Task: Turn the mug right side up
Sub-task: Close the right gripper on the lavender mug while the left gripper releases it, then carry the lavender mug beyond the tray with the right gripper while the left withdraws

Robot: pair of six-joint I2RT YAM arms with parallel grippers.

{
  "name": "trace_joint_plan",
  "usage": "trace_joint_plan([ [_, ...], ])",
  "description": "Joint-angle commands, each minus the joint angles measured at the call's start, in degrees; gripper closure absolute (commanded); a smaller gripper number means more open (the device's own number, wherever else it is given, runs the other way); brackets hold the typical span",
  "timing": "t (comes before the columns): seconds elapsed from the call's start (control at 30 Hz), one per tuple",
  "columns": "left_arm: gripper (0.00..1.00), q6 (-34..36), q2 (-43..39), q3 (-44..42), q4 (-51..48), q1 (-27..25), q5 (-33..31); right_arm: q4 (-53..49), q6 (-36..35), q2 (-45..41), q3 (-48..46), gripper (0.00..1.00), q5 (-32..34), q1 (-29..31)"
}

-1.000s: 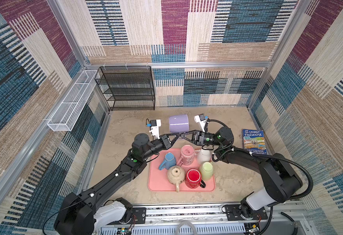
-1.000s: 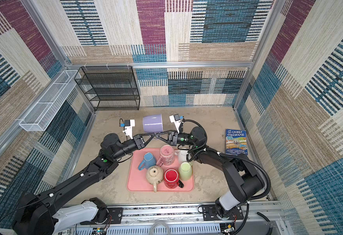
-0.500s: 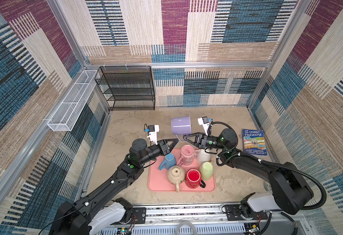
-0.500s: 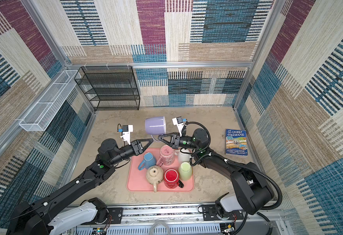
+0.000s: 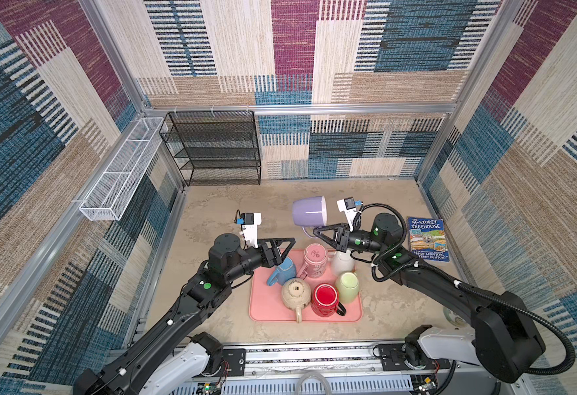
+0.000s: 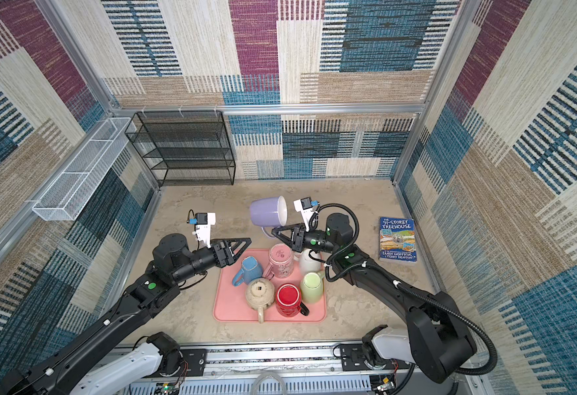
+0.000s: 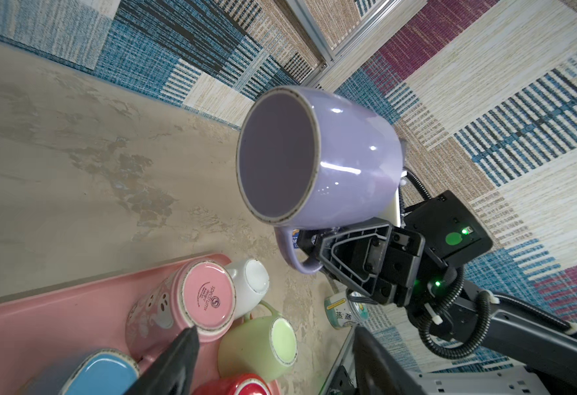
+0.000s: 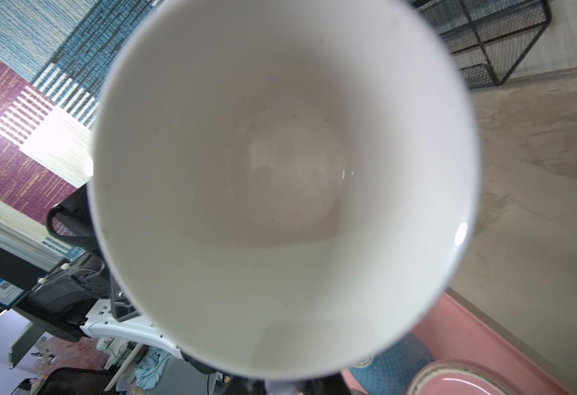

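The pink tray [image 5: 263, 307], lower centre in both top views, is crowded with other mugs [image 5: 324, 297], so the turning seems to be done clear of it. The lilac mug [image 5: 309, 212] hangs just above the tray's upper edge, on its side, mouth toward frame right, seemingly mid-flip. The right gripper [image 5: 316, 232] is clenched on its handle; the left gripper [image 5: 285, 248], jaws spread and empty, sits over the tray's upper-left corner

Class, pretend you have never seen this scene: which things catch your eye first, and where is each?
A lilac mug hangs on its side in the air behind the pink tray, held by its handle in the right gripper. The tray is crowded with coloured mugs, and the left gripper hovers open at its far left corner.
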Motion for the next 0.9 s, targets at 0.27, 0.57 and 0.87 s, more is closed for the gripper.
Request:
trace_joint_plan([
  [0.27,0.19,15.2,-2.3,8.5,-28.0,0.1,-15.7,-25.8,-15.7,2.2,10.6,1.0,16.2,-3.2],
  [0.57,0.19,18.5,0.7,9.4,-34.7,0.1,-21.5,-37.0,-19.9,9.0,17.5,1.0,29.6,-5.7],
  [0.87,0.19,21.5,4.2,12.6,-38.6,0.1,-20.9,-40.6,-22.4,15.8,22.8,1.0,36.7,-9.1],
])
